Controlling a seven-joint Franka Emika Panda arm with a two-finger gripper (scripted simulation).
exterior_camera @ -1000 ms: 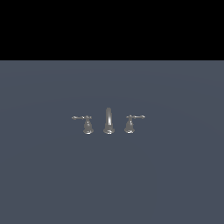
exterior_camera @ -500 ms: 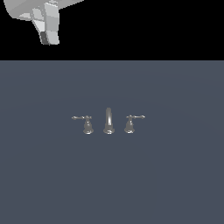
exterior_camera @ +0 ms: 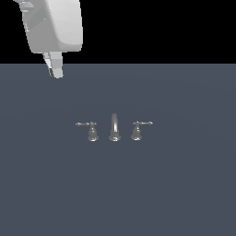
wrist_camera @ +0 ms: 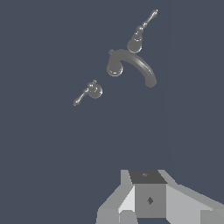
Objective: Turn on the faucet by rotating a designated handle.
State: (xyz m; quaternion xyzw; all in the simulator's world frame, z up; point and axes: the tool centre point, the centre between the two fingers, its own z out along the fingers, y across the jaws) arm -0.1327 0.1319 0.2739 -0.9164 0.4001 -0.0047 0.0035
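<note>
The faucet (exterior_camera: 114,127) is a small silver set on the dark grey surface: an arched spout in the middle with a lever handle on each side. The handle (exterior_camera: 88,129) is the one on the exterior view's left, its thin lever pointing outward. In the wrist view the faucet (wrist_camera: 131,65) shows from above, with the handle (wrist_camera: 89,91) apart from the spout. My gripper (exterior_camera: 55,70) hangs high above the surface, far up and to the exterior view's left of the handle, touching nothing. Its fingers overlap side-on, so any gap is hidden. Grey gripper parts (wrist_camera: 148,197) fill the wrist view's edge.
The mirror-image lever (exterior_camera: 139,129) stands on the exterior view's right of the spout. The flat dark grey surface (exterior_camera: 184,184) spreads around the set on all sides. The white arm body (exterior_camera: 53,23) fills the upper left corner of the exterior view.
The arm has entered the exterior view from the top left corner and come lower and further in. The faucet and its handles have not moved.
</note>
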